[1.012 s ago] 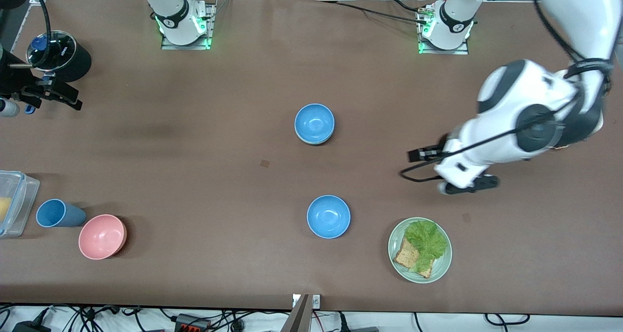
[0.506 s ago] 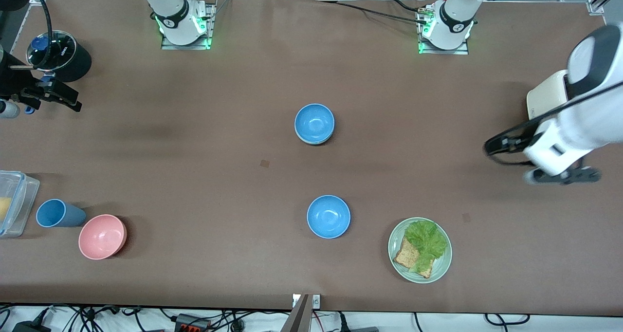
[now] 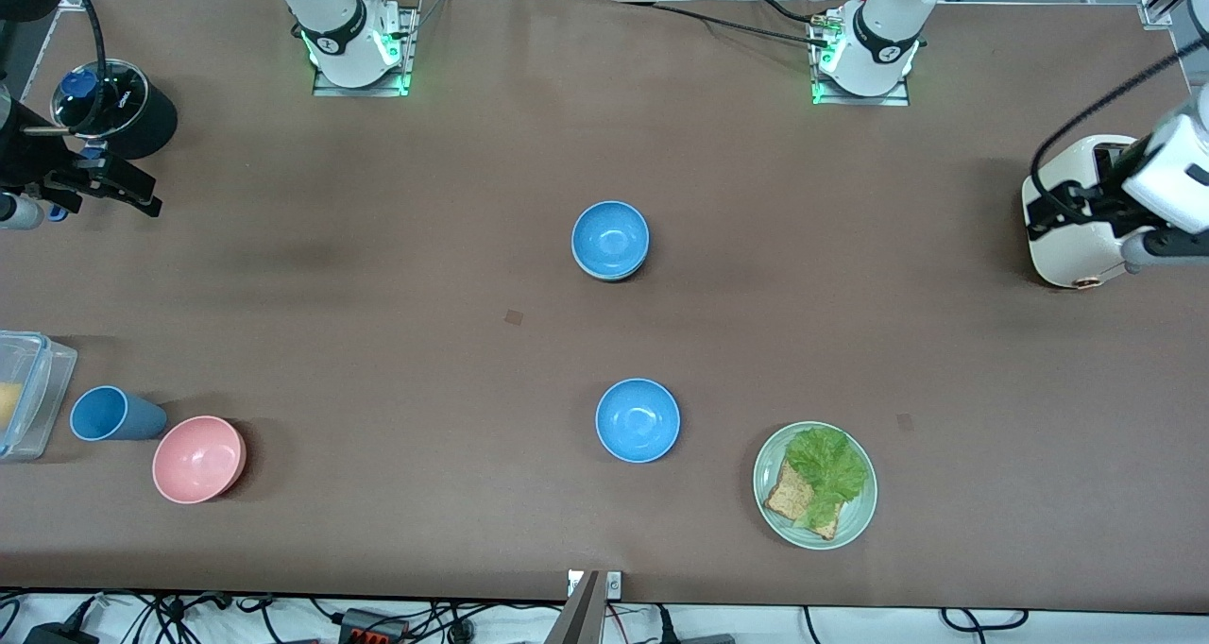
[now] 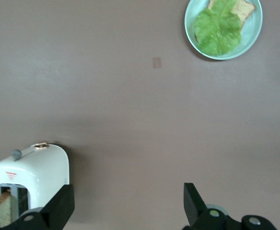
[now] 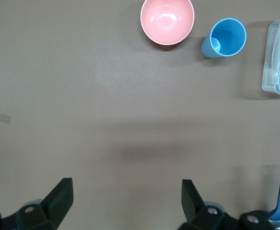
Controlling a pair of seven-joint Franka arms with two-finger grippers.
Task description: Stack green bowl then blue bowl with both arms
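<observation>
Brown tabletop now shows the left gripper (image 3: 1133, 233) pulled back over the toaster (image 3: 1067, 247), wide open like the waiting right gripper (image 5: 125, 201); blue bowl (image 3: 610, 239) sits stacked mid-table.

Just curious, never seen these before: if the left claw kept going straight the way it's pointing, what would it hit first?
The left claw points down, open. Its line looks free down to the bare brown table, beside the white toaster; depth is hard to judge.

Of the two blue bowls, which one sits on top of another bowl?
The blue bowl farther from the front camera; a second rim shows beneath it. The other blue bowl, beside the plate, sits directly on the table.
</observation>
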